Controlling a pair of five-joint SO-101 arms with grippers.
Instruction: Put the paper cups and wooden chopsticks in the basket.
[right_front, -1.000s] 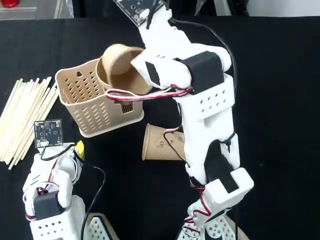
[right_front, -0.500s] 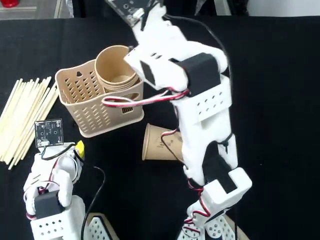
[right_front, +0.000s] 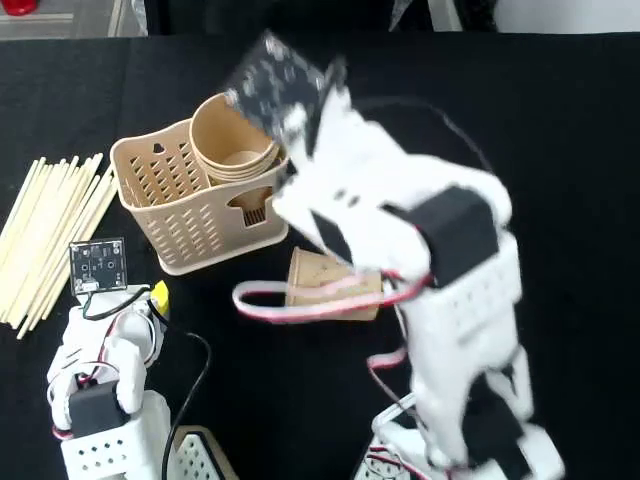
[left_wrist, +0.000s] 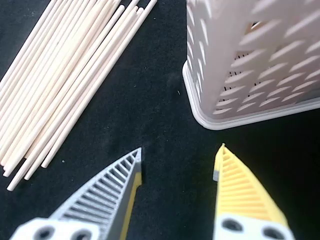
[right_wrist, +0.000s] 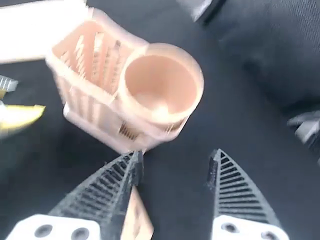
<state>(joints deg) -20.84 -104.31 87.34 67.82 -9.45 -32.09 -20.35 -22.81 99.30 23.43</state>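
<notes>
A beige slotted basket (right_front: 180, 205) stands on the black table with a stack of paper cups (right_front: 232, 140) upright in its right end; the right wrist view shows the basket (right_wrist: 85, 60) and the cups (right_wrist: 161, 87) too. Another paper cup (right_front: 325, 285) lies on its side just in front of the basket, partly under the right arm. Wooden chopsticks (right_front: 50, 230) lie in a bundle at the left, also the chopsticks (left_wrist: 65, 75) in the left wrist view. My right gripper (right_wrist: 172, 167) hangs open and empty above the table near the basket. My left gripper (left_wrist: 177, 160) is open near the basket's corner (left_wrist: 250, 65).
The right arm (right_front: 420, 270) spans the table's middle, blurred. A red object (right_front: 20, 6) sits at the far left corner beyond the table. Black tabletop stretches to the right of the arm.
The right gripper let go of a paper cup into the stack in the basket, then pulled back toward the near side and opened empty. The left arm stayed still.
</notes>
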